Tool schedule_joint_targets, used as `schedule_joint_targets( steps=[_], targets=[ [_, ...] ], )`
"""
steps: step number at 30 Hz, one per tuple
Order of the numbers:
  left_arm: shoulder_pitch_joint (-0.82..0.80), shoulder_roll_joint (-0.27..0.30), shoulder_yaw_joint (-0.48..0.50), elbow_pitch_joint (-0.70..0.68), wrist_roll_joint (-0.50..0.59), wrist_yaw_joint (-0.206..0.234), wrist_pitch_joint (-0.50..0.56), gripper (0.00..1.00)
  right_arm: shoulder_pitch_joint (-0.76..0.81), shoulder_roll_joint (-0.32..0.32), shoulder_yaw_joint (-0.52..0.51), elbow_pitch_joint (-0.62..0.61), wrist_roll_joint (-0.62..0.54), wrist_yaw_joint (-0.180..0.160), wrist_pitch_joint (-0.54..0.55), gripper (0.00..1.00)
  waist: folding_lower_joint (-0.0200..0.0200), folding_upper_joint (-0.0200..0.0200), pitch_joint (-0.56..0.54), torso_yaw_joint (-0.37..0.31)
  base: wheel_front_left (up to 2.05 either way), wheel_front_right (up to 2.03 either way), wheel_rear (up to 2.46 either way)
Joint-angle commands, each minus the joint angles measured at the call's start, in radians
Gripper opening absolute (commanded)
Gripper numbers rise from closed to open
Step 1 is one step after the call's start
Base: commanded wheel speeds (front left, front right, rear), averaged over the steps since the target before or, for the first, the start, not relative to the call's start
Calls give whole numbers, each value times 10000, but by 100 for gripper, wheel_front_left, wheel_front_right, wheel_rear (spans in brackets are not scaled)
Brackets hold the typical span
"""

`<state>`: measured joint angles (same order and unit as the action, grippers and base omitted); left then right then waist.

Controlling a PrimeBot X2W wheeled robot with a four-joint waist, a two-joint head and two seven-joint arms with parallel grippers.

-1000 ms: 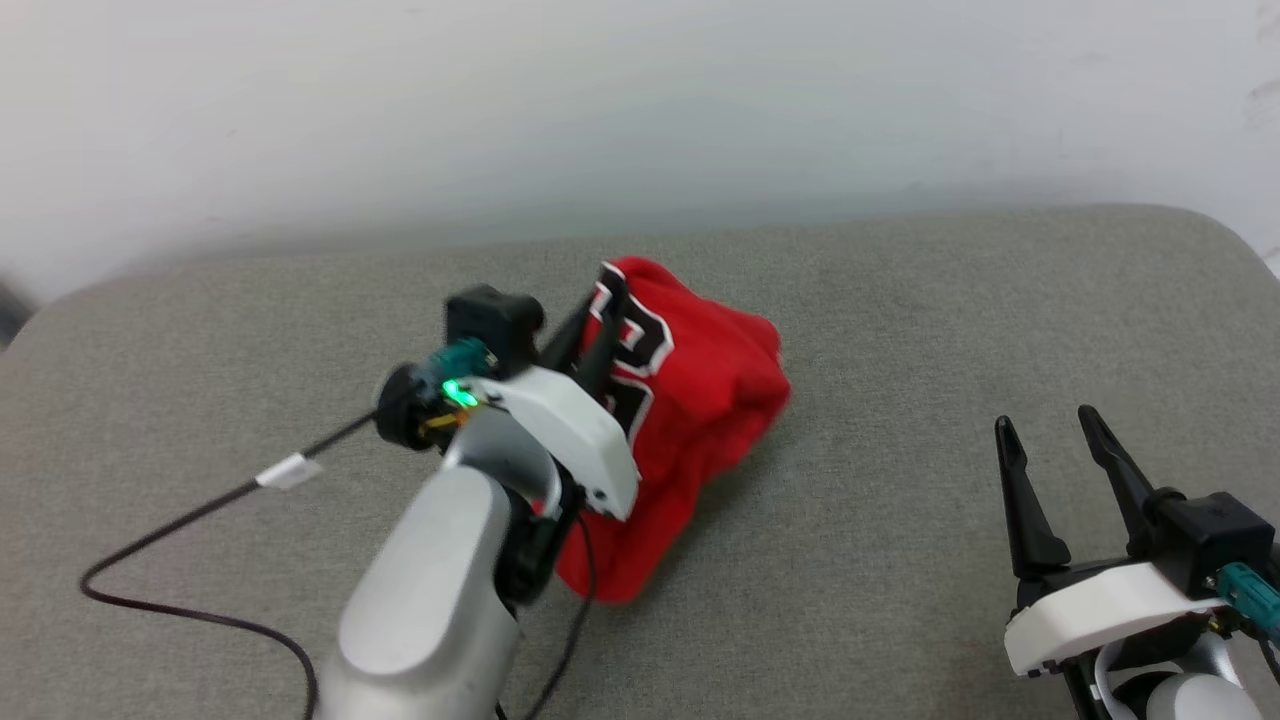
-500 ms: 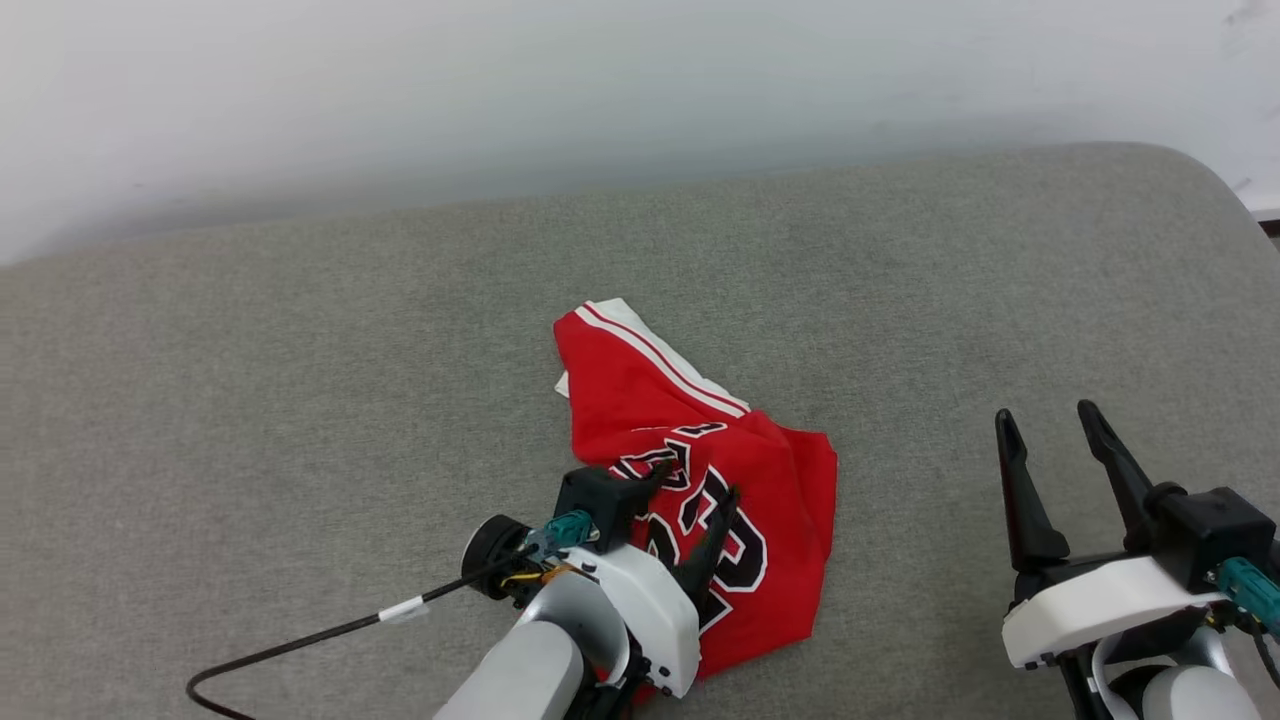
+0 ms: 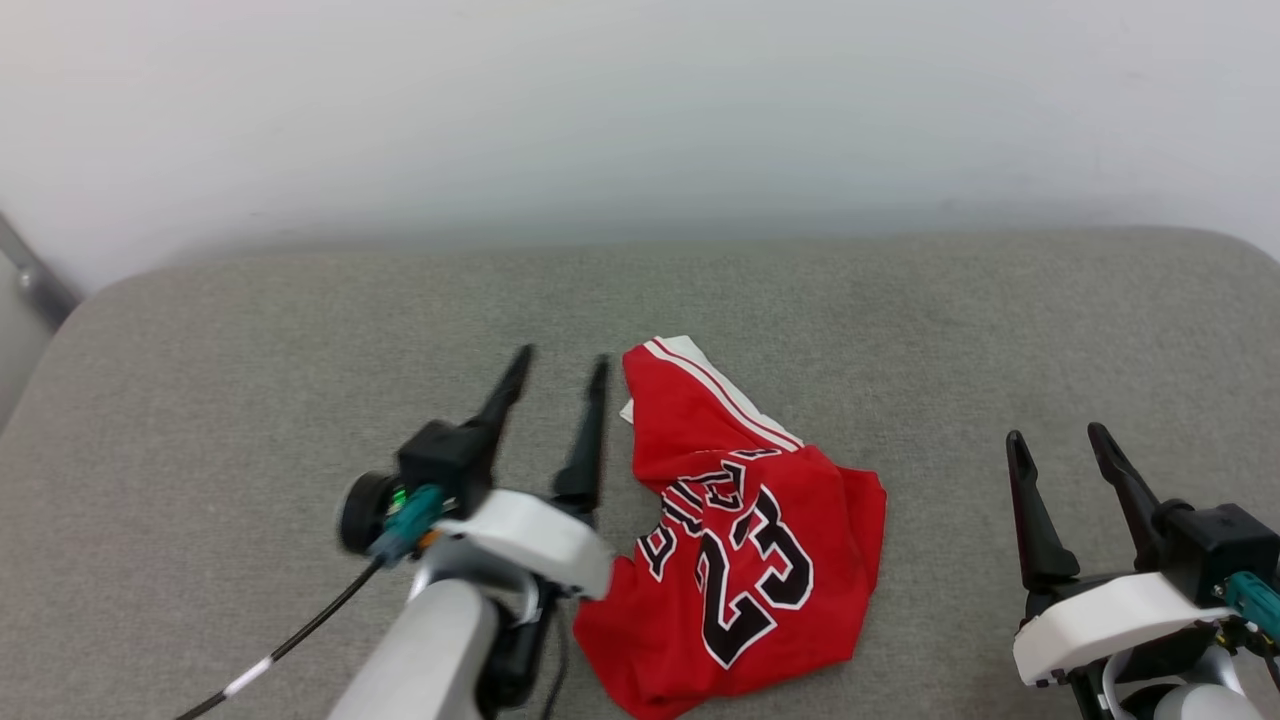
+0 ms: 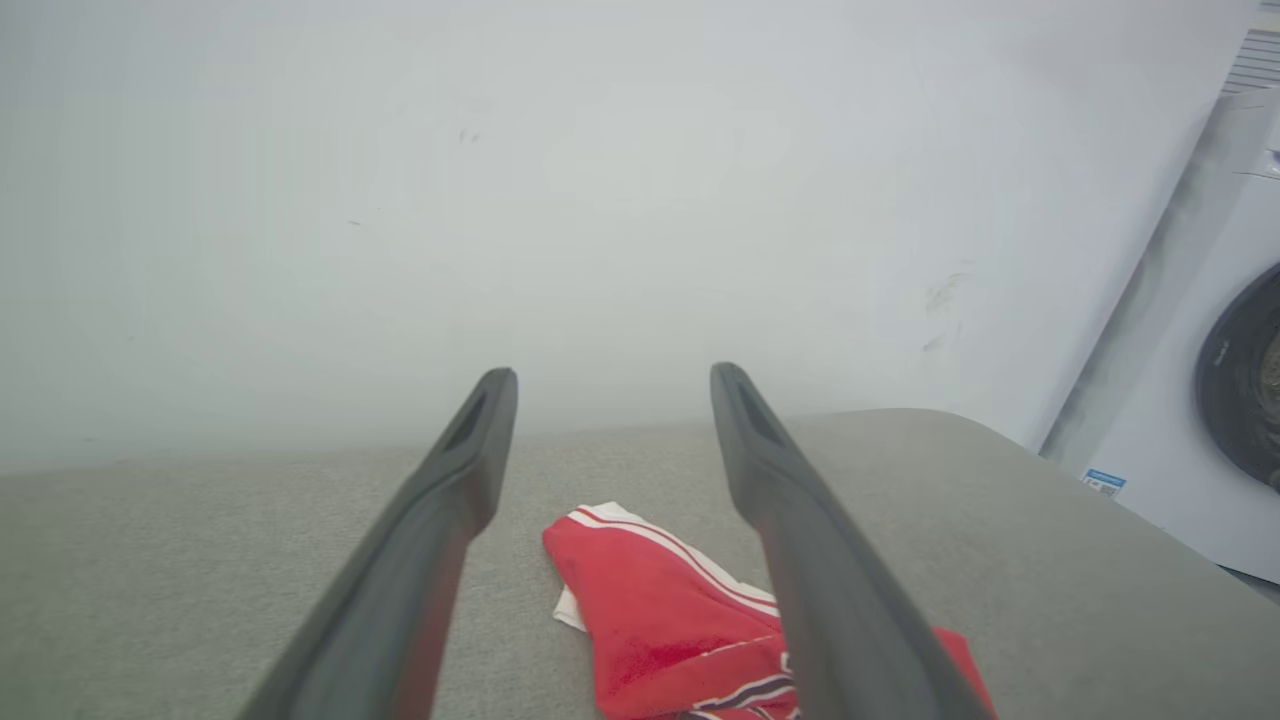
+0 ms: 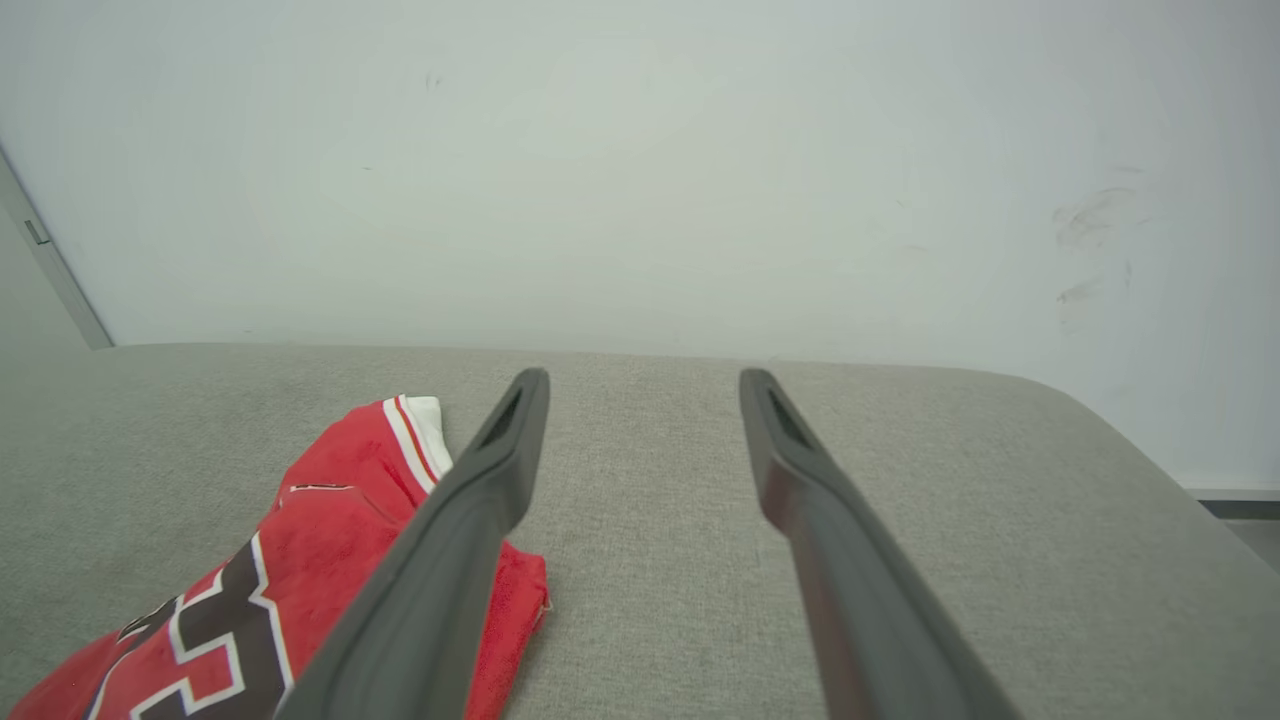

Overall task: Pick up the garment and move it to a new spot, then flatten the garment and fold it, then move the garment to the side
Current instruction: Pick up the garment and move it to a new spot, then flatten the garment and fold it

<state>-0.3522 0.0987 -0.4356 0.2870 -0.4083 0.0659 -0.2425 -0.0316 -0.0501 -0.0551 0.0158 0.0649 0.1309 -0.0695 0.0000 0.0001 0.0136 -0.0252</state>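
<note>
Grey woven upholstery [image 3: 200, 400] is noted as the work surface, backed by a plain pale wall [image 3: 640, 100].

Far left: a black cable [image 3: 290, 640] is seen trailing from the left wrist across the fabric.

Left of centre: the left gripper [image 3: 561, 357] is held above the cushion with its two dark fingers spread wide and nothing between them. It is placed just beside the jersey's left edge and is not touching it.

Centre: the jersey [image 3: 740, 560], red with black white-outlined "23" lettering, is found lying loose on the cushion. It is crumpled and partly doubled over itself. A white, red-striped trim edge is turned toward the wall, and the lettering faces up.

Right: the right gripper [image 3: 1057, 436] is held well apart from the jersey, fingers likewise spread and empty.

Far right, in the left wrist view: a white washing machine [image 4: 1230, 400] is seen past the cushion's end.

Progress, as judged: the jersey is set down and gripped by neither arm. It is neither flat nor folded. Flattening, folding and moving it to the side are all left to be done. Spreading the bunched cloth is judged the next step.
</note>
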Motion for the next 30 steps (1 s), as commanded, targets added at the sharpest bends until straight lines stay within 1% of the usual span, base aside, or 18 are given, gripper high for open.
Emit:
schedule_joint_targets(
  steps=[1,3,6,9,12,19,30],
  targets=[
    [319,214,225,-154,48,200,-71,100,149,-2,-3,-16,-19,-3,32,100,0,-1,-146,132,0,0,0],
    [632,499,617,-322,-30,501,-102,100,198,-3,-10,-37,24,-3,55,100,0,-1,-199,187,0,0,0],
    [1144,914,1020,-583,-34,802,-127,100,289,-2,0,-51,62,-3,69,100,0,-1,-268,220,0,0,0],
    [1638,1272,1186,-804,-15,937,-76,100,429,-3,-47,-25,110,-3,102,100,0,-1,-367,226,0,0,0],
    [2044,1506,1115,-989,41,989,73,100,587,-2,-95,23,126,-3,140,100,0,-1,-460,212,0,0,0],
    [2409,1564,1008,-1300,1,1076,253,100,756,-2,-74,-24,88,-3,239,100,0,-1,-550,183,0,0,0],
    [2436,1598,960,-1453,-45,1156,285,100,660,-2,-124,-119,69,-3,343,100,0,-1,-549,121,0,0,0]
  ],
)
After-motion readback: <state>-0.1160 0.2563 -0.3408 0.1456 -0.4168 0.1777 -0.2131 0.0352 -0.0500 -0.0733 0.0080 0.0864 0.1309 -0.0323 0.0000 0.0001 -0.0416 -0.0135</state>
